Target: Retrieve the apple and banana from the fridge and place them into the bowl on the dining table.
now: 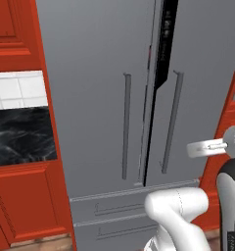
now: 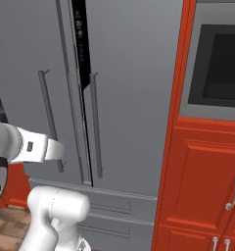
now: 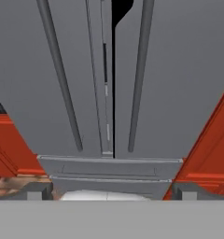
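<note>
fridge (image 1: 100,98): we see it tall and grey, facing the base, French doors nearly shut, left door ajar so a thin dark gap runs down the middle, wider at the top where a black strip shows
fridge doors: right door flush; left door's inner edge stands slightly out from it
red cabinets (image 2: 202,191): we put these right of the fridge, panelled, with small silver pulls low down; more red panels left of the fridge (image 1: 26,206)
oven (image 2: 217,63): grey-framed dark window set in the red column right of the fridge, upper part
wall counter (image 1: 21,135): black veined top left of the fridge, white tile above it
lower drawers (image 1: 114,211): two grey drawers under the fridge doors, both closed, thin bar pulls
arm (image 1: 180,215): white, rising in front of the fridge's lower right corner in the left base view
bar handles (image 1: 126,125): two long vertical grey bars, one on each side of the fridge's centre gap, untouched
gripper (image 3: 112,189): we see the two dark tips set wide apart, nothing between them, pointed at the fridge's drawers and centre gap, clear of the fridge
apple, banana: we can't tell where, fridge interior hidden behind the doors
</note>
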